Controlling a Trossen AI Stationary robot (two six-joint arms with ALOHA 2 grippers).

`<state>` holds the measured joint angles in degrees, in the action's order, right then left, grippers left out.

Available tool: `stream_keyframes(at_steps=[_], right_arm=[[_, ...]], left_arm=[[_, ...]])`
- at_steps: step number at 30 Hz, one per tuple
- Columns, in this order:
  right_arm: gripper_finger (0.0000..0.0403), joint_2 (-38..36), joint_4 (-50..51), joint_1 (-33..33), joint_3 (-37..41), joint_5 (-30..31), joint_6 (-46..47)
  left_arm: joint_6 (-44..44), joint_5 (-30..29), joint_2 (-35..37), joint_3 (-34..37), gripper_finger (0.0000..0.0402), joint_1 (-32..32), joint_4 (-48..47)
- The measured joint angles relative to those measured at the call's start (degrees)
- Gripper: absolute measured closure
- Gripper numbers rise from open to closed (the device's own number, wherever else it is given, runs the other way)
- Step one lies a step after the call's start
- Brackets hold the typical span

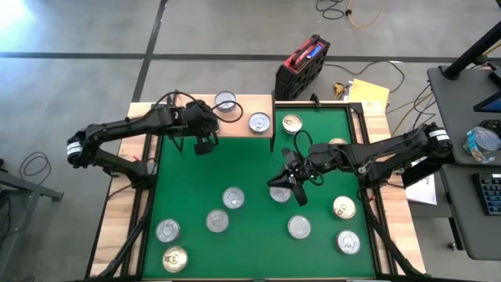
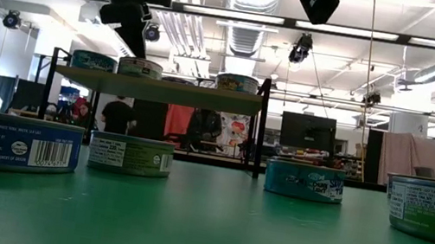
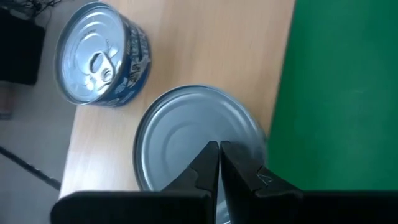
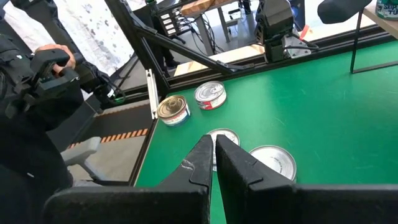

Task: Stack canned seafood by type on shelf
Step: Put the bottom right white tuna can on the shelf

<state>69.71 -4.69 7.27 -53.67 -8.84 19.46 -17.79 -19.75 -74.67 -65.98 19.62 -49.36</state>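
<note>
The shelf [image 1: 243, 131], a light-wood board on black legs, stands at the mat's far left with four tins on it in the low view [image 2: 93, 60] [image 2: 140, 67] [image 2: 237, 82]. My left gripper [image 3: 218, 155] is shut and slants down just above a plain silver-topped tin [image 3: 186, 130]. A blue-sided pull-tab tin [image 3: 99, 53] stands beside that one. My right gripper [image 1: 286, 184] is shut and nearly level, raised over the mat's middle above a tin [image 1: 279, 193]. Several more tins lie on the green mat [image 1: 258, 258], among them gold-topped ones [image 1: 175, 258] [image 1: 344, 207] [image 1: 291, 123].
A red and black case [image 1: 301, 66] stands on the floor beyond the table's far edge. Black frame posts [image 1: 364, 133] border the mat. In the right wrist view a person's hand [image 4: 56, 59] shows beyond the table's edge.
</note>
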Motion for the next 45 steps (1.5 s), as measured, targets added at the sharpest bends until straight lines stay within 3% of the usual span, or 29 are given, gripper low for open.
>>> stream_keyframes(at_steps=[3, 45], right_arm=[[0.0392, 0.01, 0.0, 0.0, 0.0, 0.0, 0.01], [0.0392, 0.0, 0.2, 0.02, 0.0, -0.02, 0.0]], left_arm=[[-0.03, -2.22, -0.02, 0.0, 0.0401, 0.02, 0.01], [0.27, -2.16, -0.17, 0.13, 0.0401, 0.15, -0.83]])
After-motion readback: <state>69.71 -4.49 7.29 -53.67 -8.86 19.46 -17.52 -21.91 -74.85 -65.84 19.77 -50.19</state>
